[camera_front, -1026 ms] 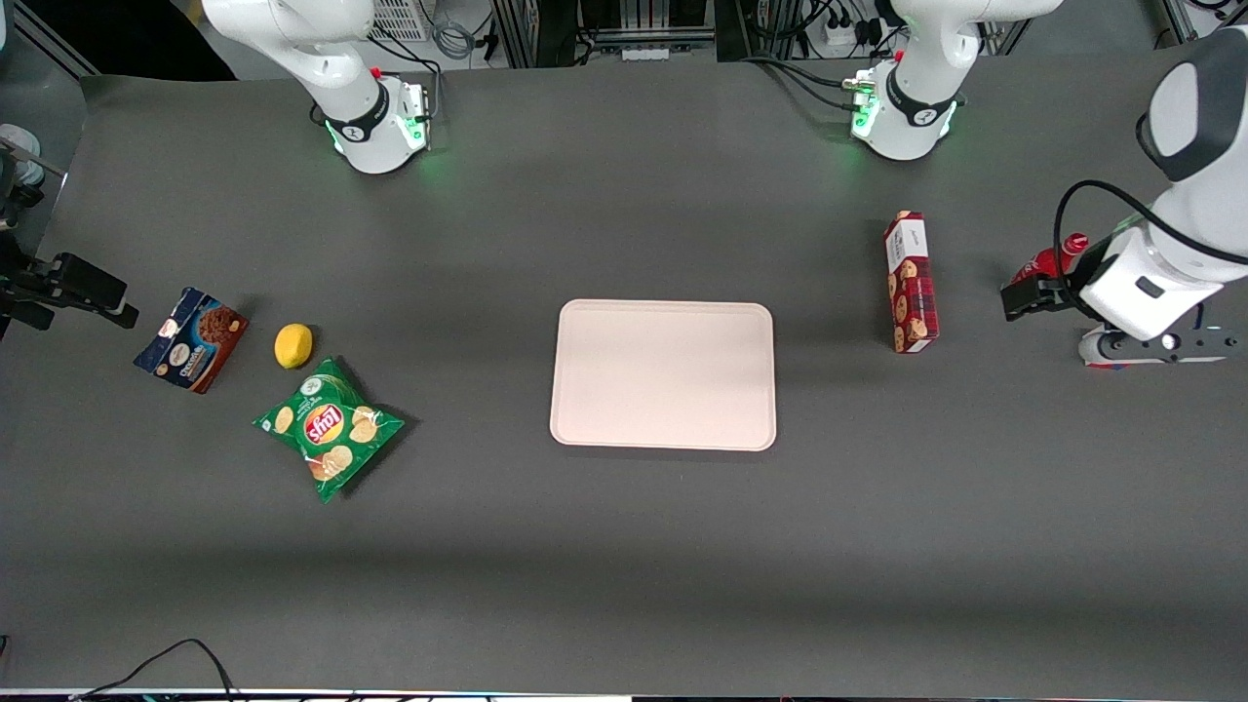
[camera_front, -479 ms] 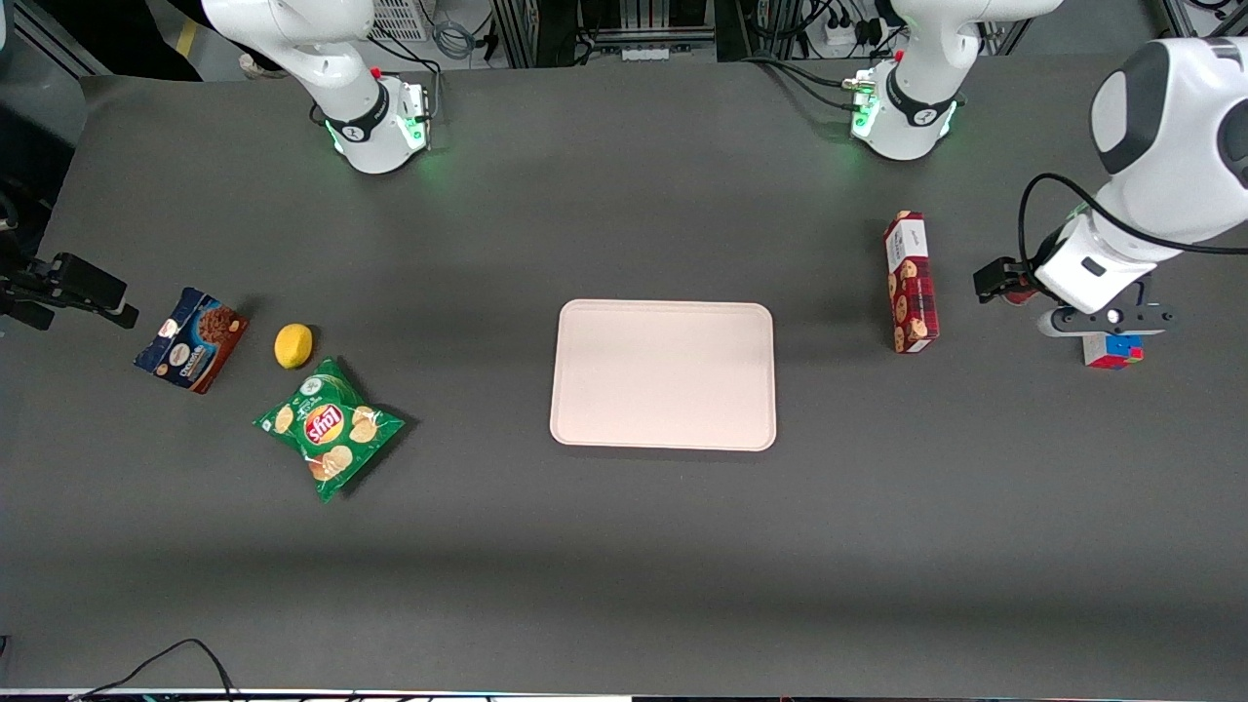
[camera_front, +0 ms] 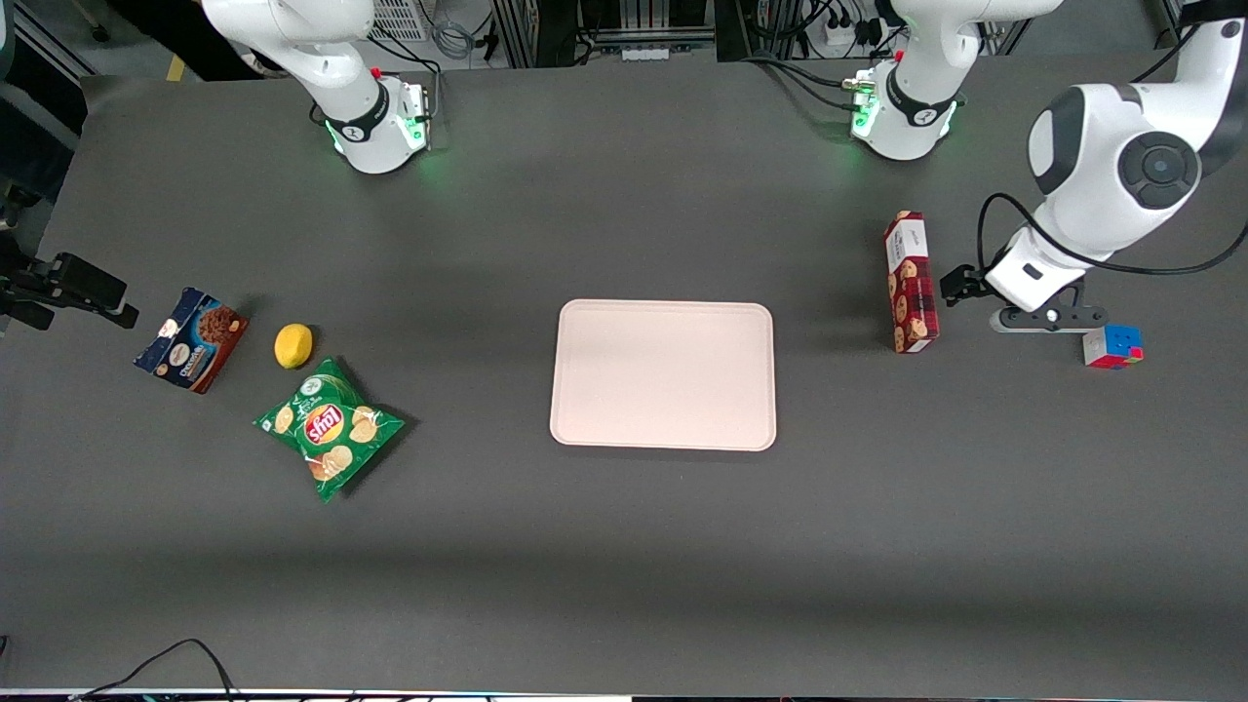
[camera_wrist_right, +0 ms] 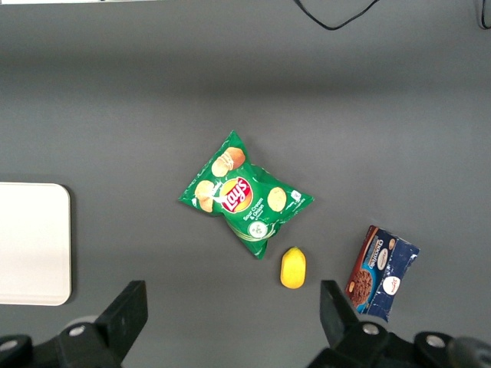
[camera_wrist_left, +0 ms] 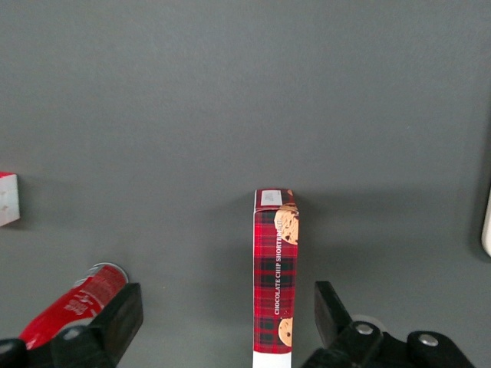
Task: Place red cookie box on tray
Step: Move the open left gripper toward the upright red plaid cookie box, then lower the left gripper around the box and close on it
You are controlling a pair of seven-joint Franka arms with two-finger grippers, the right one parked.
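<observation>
On the narrow side of the red cookie box (camera_wrist_left: 275, 284) you can read "CHOCOLATE CHIP SHORTBREAD" in white capitals running along its length. The green chip bag (camera_wrist_right: 245, 196) shows you the red-and-yellow "Lay's" logo. The dark-blue cookie box (camera_wrist_right: 381, 272) carries white lettering you cannot make out. The pincer (camera_wrist_left: 222, 314) hangs open over the red box and bears no readable marking.

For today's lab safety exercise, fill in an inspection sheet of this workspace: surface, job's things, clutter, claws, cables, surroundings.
Surface: dark grey table mat.
Job's things: long red plaid cookie box on the mat, apart from the flat pale pink tray, which holds nothing.
Clutter: green chip bag, yellow lemon, dark-blue cookie box, colour cube, red bottle.
Claws: left claw open, hanging above the plaid box.
Cables: black cable at the table edge.
Surroundings: equipment racks.
</observation>
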